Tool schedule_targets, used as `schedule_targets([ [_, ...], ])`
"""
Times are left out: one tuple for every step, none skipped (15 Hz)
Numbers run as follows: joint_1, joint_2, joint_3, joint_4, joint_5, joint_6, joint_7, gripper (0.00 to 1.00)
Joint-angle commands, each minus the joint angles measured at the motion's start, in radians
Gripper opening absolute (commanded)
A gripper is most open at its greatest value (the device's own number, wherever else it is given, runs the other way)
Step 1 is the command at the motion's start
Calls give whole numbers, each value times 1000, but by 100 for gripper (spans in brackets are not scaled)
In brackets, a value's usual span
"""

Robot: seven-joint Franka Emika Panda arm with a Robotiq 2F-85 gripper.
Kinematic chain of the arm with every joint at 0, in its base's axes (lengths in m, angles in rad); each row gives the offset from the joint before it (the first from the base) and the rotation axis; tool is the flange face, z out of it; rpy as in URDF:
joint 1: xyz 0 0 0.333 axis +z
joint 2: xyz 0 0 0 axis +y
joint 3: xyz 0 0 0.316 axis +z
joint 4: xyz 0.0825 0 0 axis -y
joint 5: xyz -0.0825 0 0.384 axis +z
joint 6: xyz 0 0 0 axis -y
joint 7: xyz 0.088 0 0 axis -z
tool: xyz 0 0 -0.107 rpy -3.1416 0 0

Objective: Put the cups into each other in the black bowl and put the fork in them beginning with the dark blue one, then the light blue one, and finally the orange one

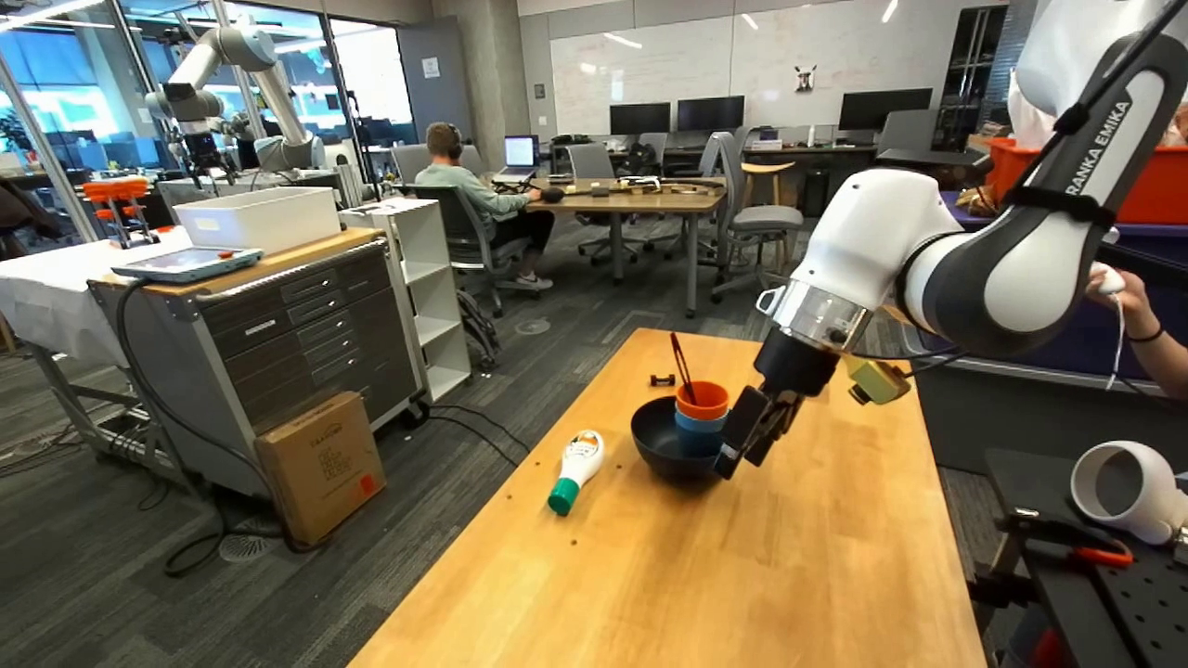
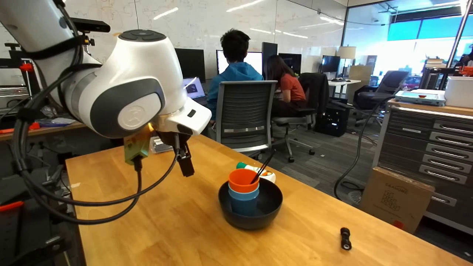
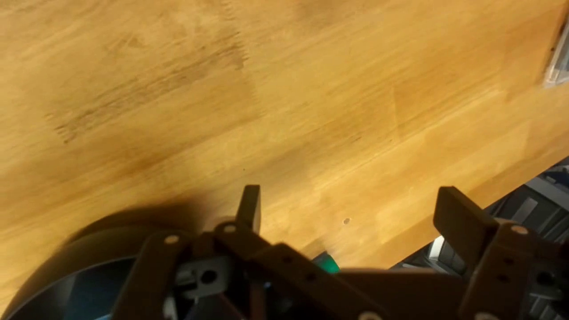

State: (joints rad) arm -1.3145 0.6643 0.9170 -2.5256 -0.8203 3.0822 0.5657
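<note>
Support: light-brown wooden table [image 1: 742, 575], plank grain visible. On it, upright: black bowl [image 2: 251, 221]. White bottle [image 1: 578, 466] with green cap [image 1: 562, 497] lies on its side near the bowl, not touching it, cap end the farther. Small black dumbbell-shaped piece [image 2: 345, 238] lies across the bowl from a clear item [image 2: 159, 146], identity uncertain, well apart from the bowl. Few dark spots [image 1: 574, 542] near the bowl; marks or crumbs, cannot tell.

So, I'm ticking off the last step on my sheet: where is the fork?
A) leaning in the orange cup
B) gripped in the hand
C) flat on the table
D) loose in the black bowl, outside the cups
A: in both exterior views the fork slants up out of the orange cup, while the hand stands open, holding nothing.
</note>
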Motion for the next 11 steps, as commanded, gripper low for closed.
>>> schedule_targets([
  [73,-61,-34,-31,211,53,-152,100],
  [87,-71,-37,-33,219,54,-152,100],
  [94,-80,-38,-33,222,54,-152,100],
  [97,-88,-38,-35,223,53,-152,100],
  [98,-93,-38,-36,223,53,-152,100],
  [99,-95,-40,-36,223,54,-152,100],
  [99,-96,-40,-36,223,54,-152,100],
  [99,-96,-41,-36,223,54,-152,100],
  [99,-96,-41,-36,223,54,-152,100],
  [99,-96,-41,-37,223,54,-152,100],
  [99,-96,-41,-37,223,54,-152,100],
])
